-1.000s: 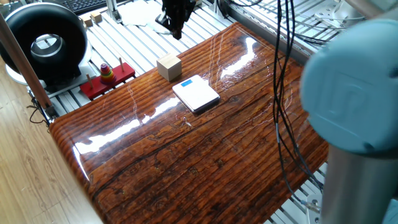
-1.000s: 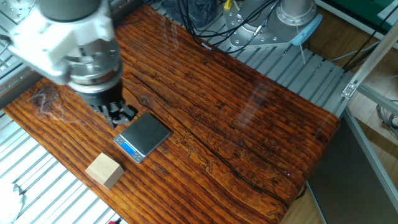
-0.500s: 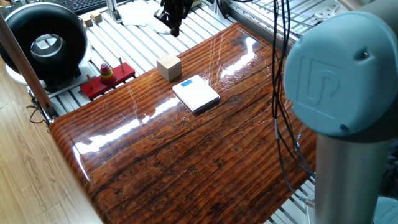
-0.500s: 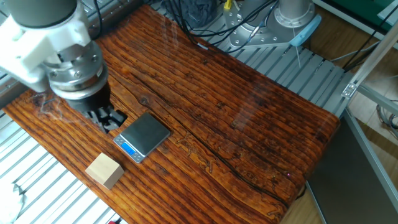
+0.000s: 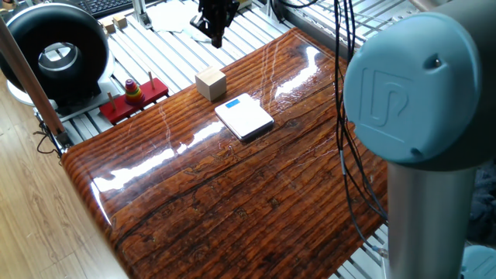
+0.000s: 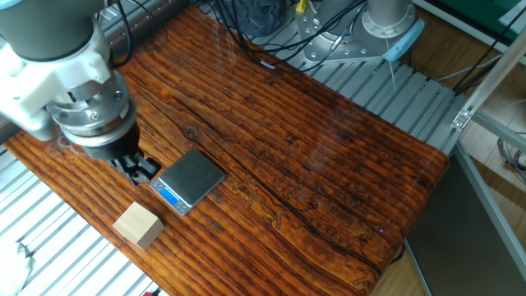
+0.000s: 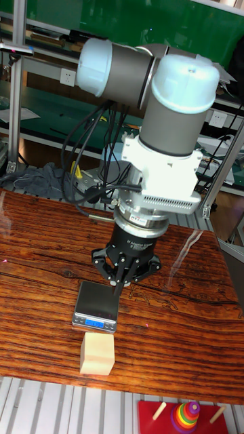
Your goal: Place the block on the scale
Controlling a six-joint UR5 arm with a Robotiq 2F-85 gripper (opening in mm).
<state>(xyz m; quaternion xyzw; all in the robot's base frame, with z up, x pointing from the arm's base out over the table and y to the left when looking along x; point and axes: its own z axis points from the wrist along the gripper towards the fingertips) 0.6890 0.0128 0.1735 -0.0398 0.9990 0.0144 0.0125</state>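
Observation:
The block (image 5: 211, 83), a pale tan wooden cube, rests near the table's edge, a short gap from the scale (image 5: 244, 118). The scale is a thin white square with a blue display strip facing the block. In the other fixed view the block (image 6: 137, 224) lies below-left of the scale (image 6: 189, 179), and my gripper (image 6: 140, 168) hangs just left of the scale, above the table. In the tall view my gripper (image 7: 118, 282) points down over the scale's (image 7: 96, 305) far edge, fingers together and empty, with the block (image 7: 97, 354) in front.
A red base with a coloured ring stack (image 5: 134, 93) sits off the table's edge near the block. A black round device (image 5: 58, 54) stands beyond it. Tiny wooden pieces (image 5: 116, 23) lie at the back. Black cables (image 5: 345, 124) hang over the table's right side.
My gripper has barely moved, staying just beside the scale's corner. Block and scale have not moved.

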